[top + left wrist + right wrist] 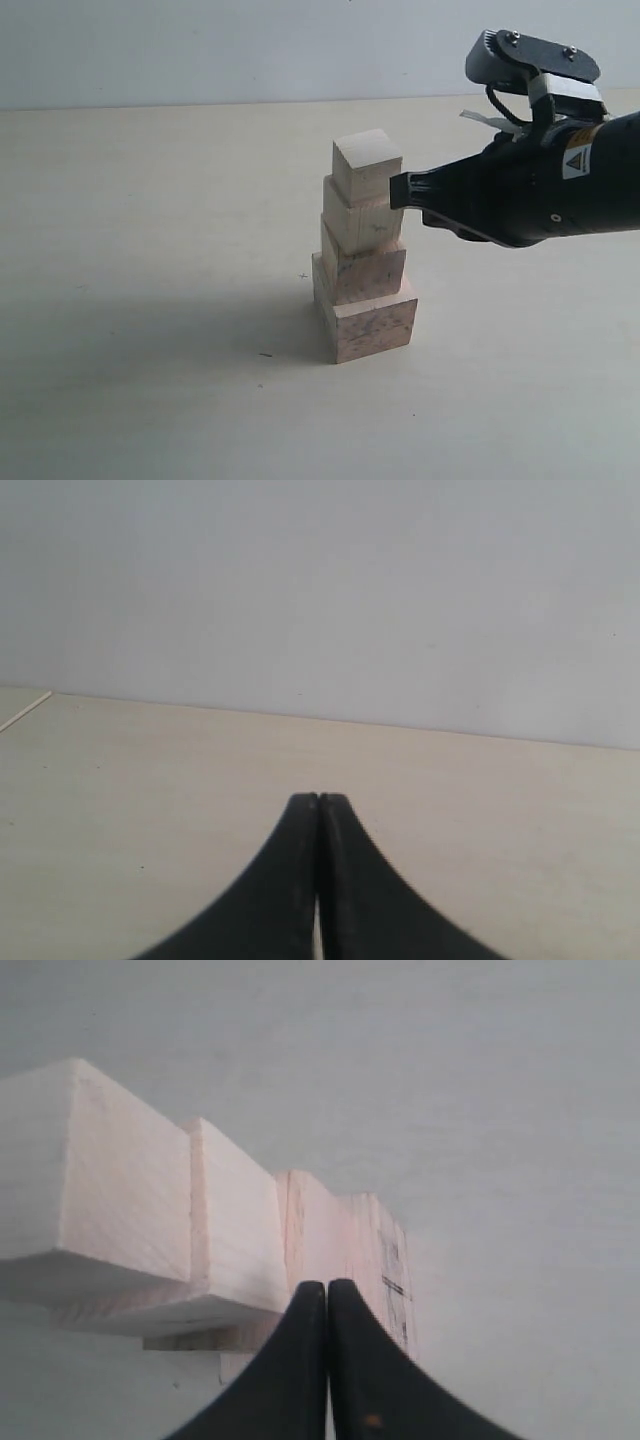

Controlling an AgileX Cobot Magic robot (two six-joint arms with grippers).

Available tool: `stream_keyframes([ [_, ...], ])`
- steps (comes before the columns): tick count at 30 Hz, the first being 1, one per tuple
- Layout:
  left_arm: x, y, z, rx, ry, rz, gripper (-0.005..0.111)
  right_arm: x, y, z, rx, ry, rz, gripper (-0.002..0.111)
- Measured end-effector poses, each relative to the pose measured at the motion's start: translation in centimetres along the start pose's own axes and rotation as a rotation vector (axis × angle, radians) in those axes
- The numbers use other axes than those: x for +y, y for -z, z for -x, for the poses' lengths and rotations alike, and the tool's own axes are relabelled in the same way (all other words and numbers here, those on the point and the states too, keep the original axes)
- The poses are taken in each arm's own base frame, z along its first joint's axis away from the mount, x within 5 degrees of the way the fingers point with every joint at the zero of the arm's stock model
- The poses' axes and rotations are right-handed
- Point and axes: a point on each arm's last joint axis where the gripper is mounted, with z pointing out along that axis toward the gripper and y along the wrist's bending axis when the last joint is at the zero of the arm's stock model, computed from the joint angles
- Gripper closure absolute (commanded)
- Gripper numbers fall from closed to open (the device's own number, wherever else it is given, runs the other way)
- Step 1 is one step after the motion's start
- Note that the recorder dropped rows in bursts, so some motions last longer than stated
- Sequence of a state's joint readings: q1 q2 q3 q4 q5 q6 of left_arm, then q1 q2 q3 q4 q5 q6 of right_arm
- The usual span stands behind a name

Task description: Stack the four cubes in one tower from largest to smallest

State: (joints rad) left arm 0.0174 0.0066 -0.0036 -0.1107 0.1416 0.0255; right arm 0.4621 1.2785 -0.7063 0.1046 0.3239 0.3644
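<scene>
My right pincer (397,190) is closed, its two fingers pressed flat together with nothing between them; the right wrist view (327,1290) shows the same. The tip points slantwise down toward the left of the exterior view. It meets the right-hand side of the tower (362,255) near the seam where the smallest cube (366,165) sits on the second cube (358,222). I cannot tell whether it is touching the wood or only just beside it.

The tower stands upright on the table (150,350), so its long axis runs straight up, at a slant to the line of my pincer. All four cubes are in place, from the speckled base cube (372,328) up to the pale one on top. Each tier is turned a little off the one below.

As I judge it, the stacking is done and the coming move is a retreat. Since the tower lies dead ahead of the tip, I would pull straight back along the pincer's own line, toward the right of the exterior view. Any sideways or forward drift would push on the upper two cubes, which have the least footing.

My left pincer (318,802) is also closed and empty. It faces only bare table and the wall (400,590), well apart from the tower, so the right arm is by far the nearer.
</scene>
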Motion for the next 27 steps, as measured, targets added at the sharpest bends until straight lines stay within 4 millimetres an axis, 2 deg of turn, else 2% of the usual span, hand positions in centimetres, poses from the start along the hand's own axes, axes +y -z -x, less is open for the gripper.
stream_keyframes([
  [19, 0.0, 0.0, 0.0, 0.000, 0.000, 0.000, 0.107, 0.3, 0.0, 0.3, -0.035, 0.039, 0.028, 0.108],
  [27, 0.0, 0.0, 0.0, 0.000, 0.000, 0.000, 0.107, 1.2, 0.0, -0.1, -0.028, 0.077, 0.057, 0.108],
])
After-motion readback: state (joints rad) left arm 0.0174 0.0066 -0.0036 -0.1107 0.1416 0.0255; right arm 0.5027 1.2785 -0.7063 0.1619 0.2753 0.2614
